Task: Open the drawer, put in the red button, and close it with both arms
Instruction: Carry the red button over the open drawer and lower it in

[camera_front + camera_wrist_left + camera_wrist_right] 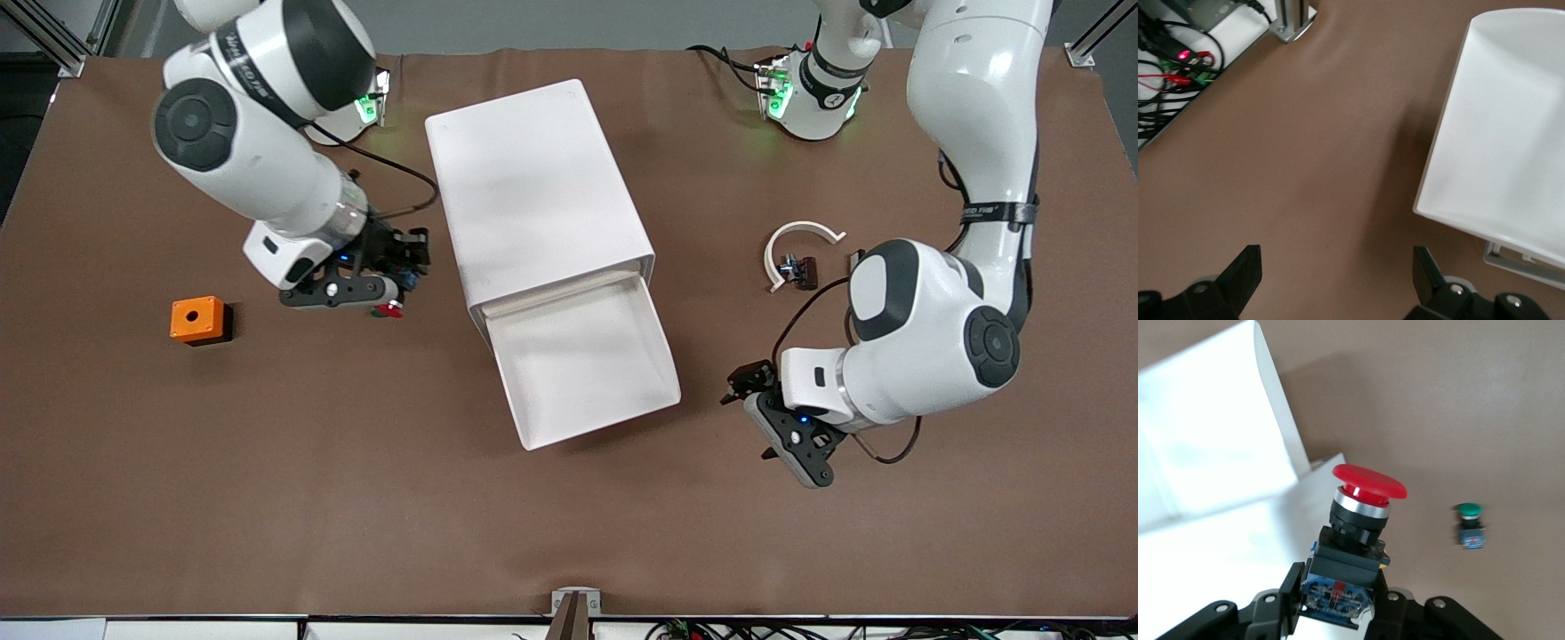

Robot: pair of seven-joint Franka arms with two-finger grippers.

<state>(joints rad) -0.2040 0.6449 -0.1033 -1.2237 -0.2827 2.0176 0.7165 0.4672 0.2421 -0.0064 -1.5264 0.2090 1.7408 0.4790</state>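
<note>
The white cabinet (533, 196) stands mid-table with its drawer (613, 391) pulled out toward the front camera, nothing inside it. My right gripper (391, 298) hangs over the table beside the cabinet, toward the right arm's end. It is shut on the black body of the red button (386, 311). In the right wrist view the red button (1368, 482) stands cap-up between the fingers of the right gripper (1338, 587), with the drawer (1238, 547) past it. My left gripper (754, 416) is open and holds nothing, beside the drawer's front corner (1451, 207). In the left wrist view the left gripper (1336, 267) has only bare mat between its fingers.
An orange cube with a hole (197, 318) sits toward the right arm's end of the table. A green-capped button (797, 269) lies beside the cabinet toward the right arm's end. The right wrist view also shows that green button (1469, 523).
</note>
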